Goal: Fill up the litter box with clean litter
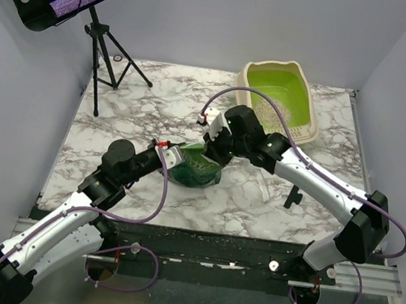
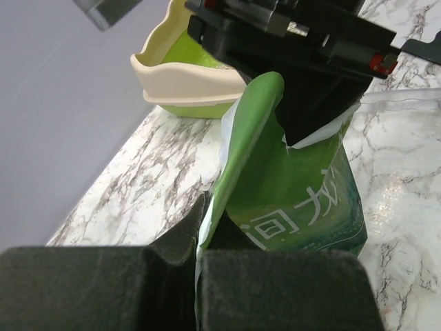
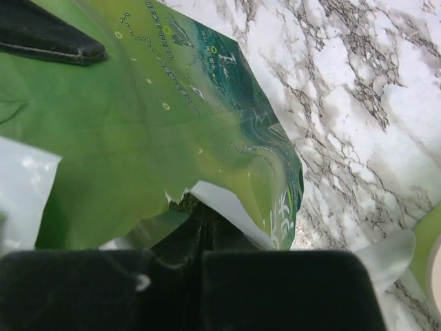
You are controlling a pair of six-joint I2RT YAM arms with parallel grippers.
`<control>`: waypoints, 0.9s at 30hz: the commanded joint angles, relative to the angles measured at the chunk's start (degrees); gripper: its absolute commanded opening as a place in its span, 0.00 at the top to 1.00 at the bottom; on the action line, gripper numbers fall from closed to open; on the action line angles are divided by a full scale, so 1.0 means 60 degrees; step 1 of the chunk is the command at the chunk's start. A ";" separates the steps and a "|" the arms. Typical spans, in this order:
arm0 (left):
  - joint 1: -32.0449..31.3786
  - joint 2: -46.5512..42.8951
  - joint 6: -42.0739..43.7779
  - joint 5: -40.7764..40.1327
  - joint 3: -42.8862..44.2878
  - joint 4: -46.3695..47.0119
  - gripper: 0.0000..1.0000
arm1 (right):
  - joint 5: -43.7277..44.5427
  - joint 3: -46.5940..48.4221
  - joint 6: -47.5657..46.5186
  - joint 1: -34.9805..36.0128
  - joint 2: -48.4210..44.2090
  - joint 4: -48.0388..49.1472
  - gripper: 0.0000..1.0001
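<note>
The litter box (image 1: 310, 97), beige rim and lime-green inside, stands at the far right of the table; it also shows in the left wrist view (image 2: 180, 77). A patch of clean litter (image 1: 275, 114) lies inside it. The green-and-teal bag (image 1: 195, 167) is at mid-table between both arms. My left gripper (image 1: 172, 153) is shut on the bag's left edge (image 2: 238, 158). My right gripper (image 1: 213, 148) is shut on the bag's torn top edge (image 3: 172, 138). The right gripper's black body shows above the bag in the left wrist view (image 2: 303, 48).
A black tripod stand (image 1: 105, 55) with a perforated tray stands at the far left corner. A clear plastic piece (image 1: 265, 182) lies right of the bag. Grey walls close in the marble table (image 1: 141, 105) on three sides. Loose granules dot the near edge.
</note>
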 commanded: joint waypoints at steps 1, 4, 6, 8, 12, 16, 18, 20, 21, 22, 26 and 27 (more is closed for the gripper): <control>-0.0098 -0.0062 -0.0357 0.0349 0.0103 0.0798 0.98 | -0.0660 0.0502 -0.0197 -0.0003 0.0452 -0.0181 0.88; -0.0084 -0.0076 -0.0401 0.0422 0.0074 0.0798 0.98 | -0.0690 0.0560 -0.0198 -0.0003 0.0511 -0.0211 0.70; -0.0127 -0.0149 -0.0401 0.0408 0.0029 0.0842 0.98 | -0.0675 0.0590 -0.0168 0.0012 0.0482 -0.0255 0.62; -0.0157 -0.0179 -0.0386 0.0379 0.0000 0.0842 0.98 | -0.0646 0.0590 -0.0168 0.0012 0.0409 -0.0328 0.51; -0.0201 -0.0194 -0.0386 0.0364 -0.0044 0.0886 0.97 | -0.0529 0.0546 -0.0212 -0.0003 0.0233 -0.0504 0.29; -0.0201 -0.0208 -0.0357 0.0393 -0.0015 0.0930 0.96 | -0.0339 0.0473 -0.0212 -0.0003 0.0101 -0.0577 0.20; -0.0201 -0.0150 -0.0328 0.0451 0.0087 0.0916 0.93 | -0.0280 0.0443 -0.0212 -0.0003 0.0014 -0.0577 0.19; -0.0201 0.0011 -0.0124 0.0671 0.0320 0.0639 0.90 | -0.0120 0.0473 -0.0154 -0.0003 -0.0147 -0.0592 0.19; -0.0201 0.0142 -0.0007 0.0788 0.0612 0.0376 0.89 | -0.0032 0.0502 -0.0139 -0.0003 -0.0235 -0.0621 0.19; -0.0201 0.0288 0.0096 0.0861 0.0905 0.0055 0.88 | 0.0056 0.0575 -0.0124 -0.0003 -0.0381 -0.0679 0.19; -0.0201 0.0772 0.0112 0.0892 0.1771 -0.0680 0.83 | 0.0904 0.0721 0.0197 -0.0003 -0.1288 -0.0899 0.19; -0.0201 0.0831 0.0112 0.0877 0.1845 -0.0710 0.80 | 0.1139 0.0693 0.0314 -0.0003 -0.1566 -0.0943 0.19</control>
